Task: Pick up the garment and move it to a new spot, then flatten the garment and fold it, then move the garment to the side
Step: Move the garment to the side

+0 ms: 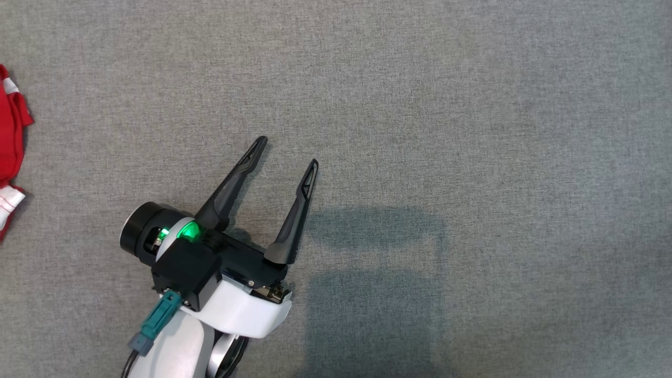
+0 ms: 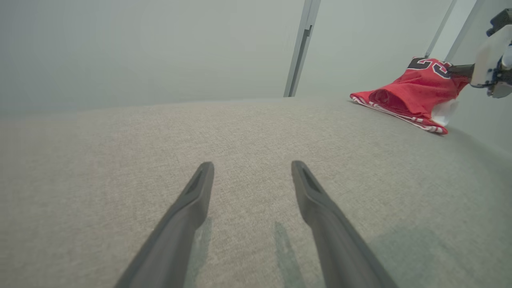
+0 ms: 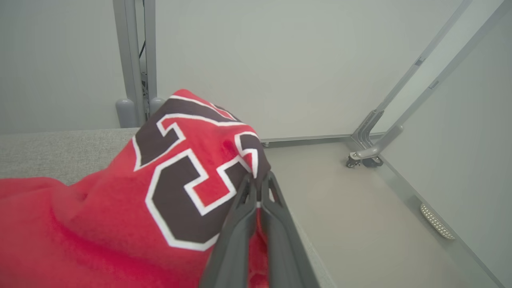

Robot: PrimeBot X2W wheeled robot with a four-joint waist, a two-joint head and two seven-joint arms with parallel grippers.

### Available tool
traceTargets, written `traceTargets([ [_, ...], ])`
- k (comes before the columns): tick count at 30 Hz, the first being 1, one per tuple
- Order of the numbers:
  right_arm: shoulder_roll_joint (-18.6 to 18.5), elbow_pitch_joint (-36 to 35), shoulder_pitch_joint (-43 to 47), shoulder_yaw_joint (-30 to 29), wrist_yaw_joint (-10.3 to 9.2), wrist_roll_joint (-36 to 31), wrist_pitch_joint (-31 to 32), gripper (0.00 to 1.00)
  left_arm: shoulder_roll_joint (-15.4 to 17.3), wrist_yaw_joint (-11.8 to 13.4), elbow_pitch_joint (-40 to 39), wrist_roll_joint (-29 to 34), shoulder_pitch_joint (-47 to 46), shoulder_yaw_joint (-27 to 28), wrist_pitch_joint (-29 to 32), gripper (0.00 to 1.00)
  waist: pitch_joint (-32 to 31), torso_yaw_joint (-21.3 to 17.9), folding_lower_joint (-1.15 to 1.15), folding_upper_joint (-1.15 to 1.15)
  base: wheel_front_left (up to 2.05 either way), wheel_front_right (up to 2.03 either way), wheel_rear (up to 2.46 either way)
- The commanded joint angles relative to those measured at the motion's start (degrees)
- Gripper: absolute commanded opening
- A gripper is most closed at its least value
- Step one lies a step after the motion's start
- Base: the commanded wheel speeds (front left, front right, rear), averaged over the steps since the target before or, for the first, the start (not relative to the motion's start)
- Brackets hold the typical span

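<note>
The red jersey lay bunched at the far edge of the grey table. One fold was raised off the surface by the right gripper, its fingers clenched on the fabric beside the dark number. The left gripper hovered spread and empty, well apart from it. A good carry likely needed enough height to clear the trailing cloth — and a slow pull inward, away from the edge. The head camera cut off most of the jersey, and how much cloth sat in the pinch was hidden.
</note>
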Motion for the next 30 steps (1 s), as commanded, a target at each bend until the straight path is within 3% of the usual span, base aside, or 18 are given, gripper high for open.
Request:
traceTargets([
  [1, -1.45, -0.5, 2.2, -1.21, 0.21, -2.15, -0.74, 0.4, 0.69, 0.35, -2.55, -0.09, -0.53, 1.27, 0.12, 1.0, -0.17, 0.12, -0.01, 0.0, 0.0, 0.0, 0.0],
  [2, -1.33, -0.42, 2.49, -2.71, 0.21, -3.26, -0.74, 1.0, 0.57, 0.41, -3.09, -0.21, -0.61, 1.09, 0.17, 1.0, -0.38, 0.25, -0.01, 0.0, 0.0, 0.0, 0.0],
  [10, 0.8, -4.54, 6.08, -14.35, 0.21, -14.34, -0.74, 1.0, 0.14, 1.81, -5.81, 0.16, -0.89, 0.31, 0.97, 1.0, -2.52, 0.85, -0.01, 0.0, 0.0, 0.0, 0.0],
  [15, 5.2, -11.82, 9.09, -20.48, 0.21, -21.47, -0.74, 1.0, 0.09, 2.62, -5.28, -0.28, 0.09, 0.63, 0.57, 1.0, -5.48, 0.82, -0.01, 0.0, 0.0, 0.0, 0.0],
  [22, 12.48, -20.21, 13.69, -21.96, 0.21, -24.82, -0.74, 1.0, -0.12, 3.95, -3.22, -1.65, 1.76, 1.68, 0.05, 1.0, -10.37, 1.16, -0.01, 0.0, 0.0, 0.0, 0.0],
  [30, 17.75, -31.55, 23.06, -15.85, 0.21, -18.34, -0.74, 1.0, -0.69, 5.2, 0.33, -5.49, 3.92, 4.06, -1.54, 1.0, -17.48, 3.0, -0.01, 0.0, 0.0, 0.0, 0.0],
])
